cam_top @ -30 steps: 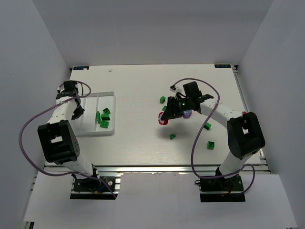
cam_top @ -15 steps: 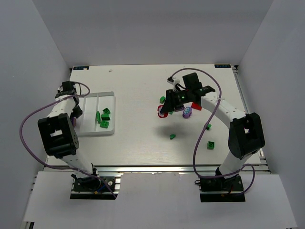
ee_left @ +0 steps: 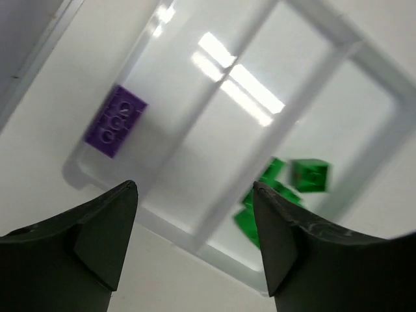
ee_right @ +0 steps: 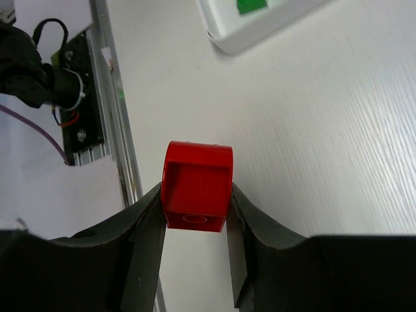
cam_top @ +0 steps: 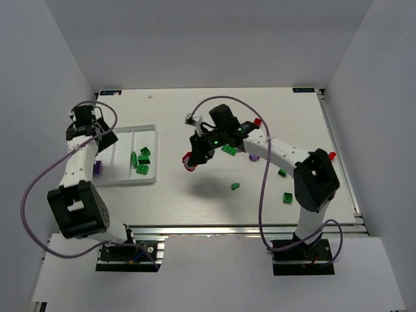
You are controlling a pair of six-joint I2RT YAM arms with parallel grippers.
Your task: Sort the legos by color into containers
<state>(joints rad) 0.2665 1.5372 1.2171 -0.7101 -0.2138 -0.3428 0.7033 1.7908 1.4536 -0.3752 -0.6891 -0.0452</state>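
Note:
The white tray stands at the left, and my left gripper hangs open above its far left part. In the left wrist view the left gripper holds nothing. A purple brick lies in the tray's left compartment, and green bricks lie in the right one. That purple brick and the green bricks also show from above. My right gripper hovers mid-table, right of the tray. The right gripper is shut on a red brick.
Loose bricks lie right of centre: green ones, a purple one and red ones. The tray's corner shows ahead of the right gripper. The right arm's cable loops over the table.
The left gripper has opened and drawn back toward the far side; the purple brick now lies in the tray. The right gripper has carried the red brick leftward toward the tray.

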